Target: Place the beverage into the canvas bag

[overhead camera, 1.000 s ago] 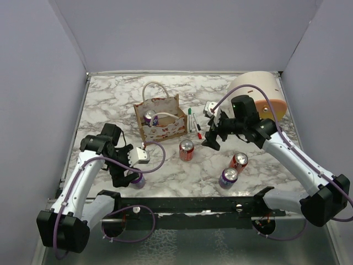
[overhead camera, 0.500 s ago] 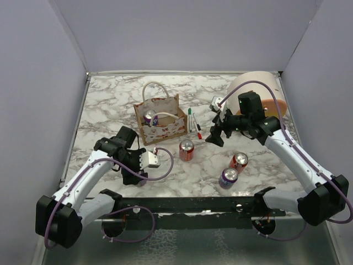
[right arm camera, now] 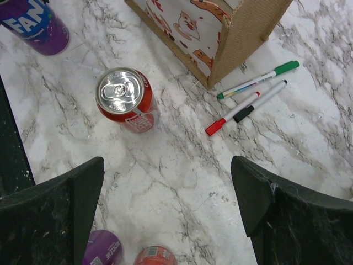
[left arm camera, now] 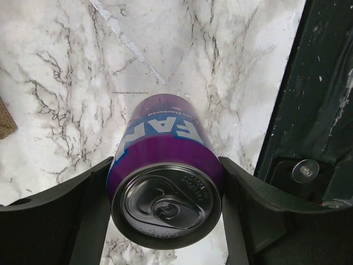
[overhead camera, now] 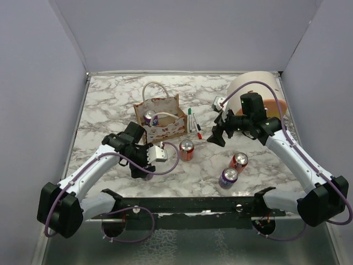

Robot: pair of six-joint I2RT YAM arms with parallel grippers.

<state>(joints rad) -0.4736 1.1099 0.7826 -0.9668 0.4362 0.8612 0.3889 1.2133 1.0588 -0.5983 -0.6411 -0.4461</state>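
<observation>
Both fingers of the left gripper (left arm camera: pixel 165 165) press opposite sides of the upright purple can (left arm camera: pixel 162 138); the canvas bag (overhead camera: pixel 162 128) stands nearby, farther back. Right gripper (right arm camera: pixel 167 165) hangs wide open, empty, above a red can (right arm camera: pixel 122 98)

Table (overhead camera: pixel 110 105): white-grey marble, in front of me.
Middle: canvas bag (overhead camera: pixel 162 126) upright; three markers (right arm camera: pixel 259 101) just right of it; red can (overhead camera: pixel 187 149) nearer.
Near left: left purple can (left arm camera: pixel 165 176), upright.
Near right: second red can (overhead camera: pixel 239 161), right purple can (overhead camera: pixel 228 177), close together.
Far right: cream dome container (overhead camera: pixel 259 88).
</observation>
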